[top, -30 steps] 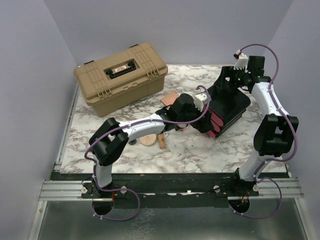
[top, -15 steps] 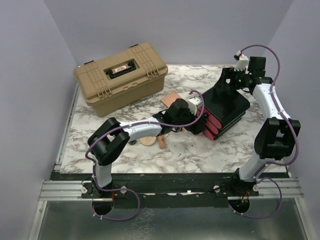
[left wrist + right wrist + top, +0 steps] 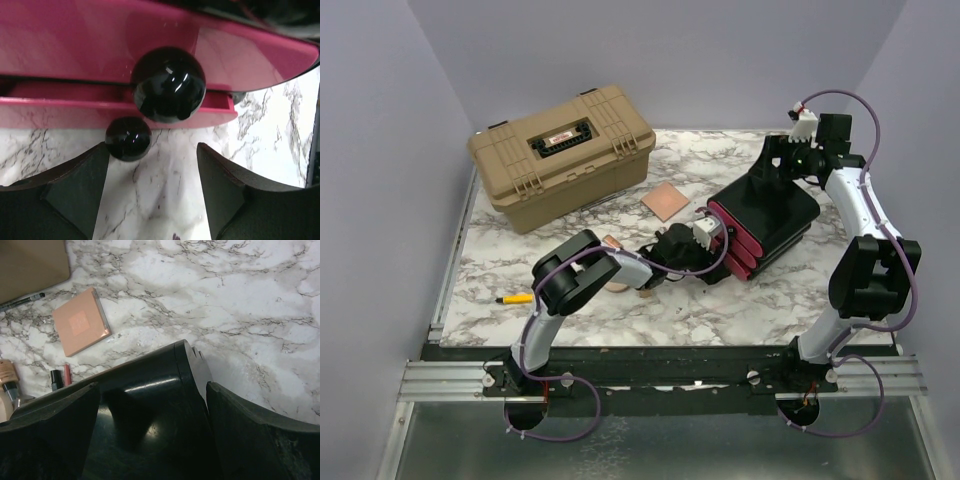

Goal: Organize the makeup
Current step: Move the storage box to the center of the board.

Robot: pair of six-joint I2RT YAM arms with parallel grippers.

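Makeup [image 3: 80, 321] lies on the tabletop [image 3: 740, 300]: a round peach compact [image 3: 617, 286] and copper lipstick tube [image 3: 646, 292] nearest, at 8 o'clock from the black box [image 3: 770, 205]. The left jaws stand open, facing the black knob [image 3: 168, 84] of a pink drawer [image 3: 65, 40]. Farther, at the box's 10 o'clock, lies the square copper-pink compact [image 3: 665, 201]. The right jaws straddle the box's far top edge, spread wide; whether they grip it, I cannot tell.

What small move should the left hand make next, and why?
Probably ease the left hand forward and close it on the nearer black knob of the pink drawer. Its fingers stand open just short of that knob, and the right hand appears to hold the black box steady, so a pull might open the drawer.
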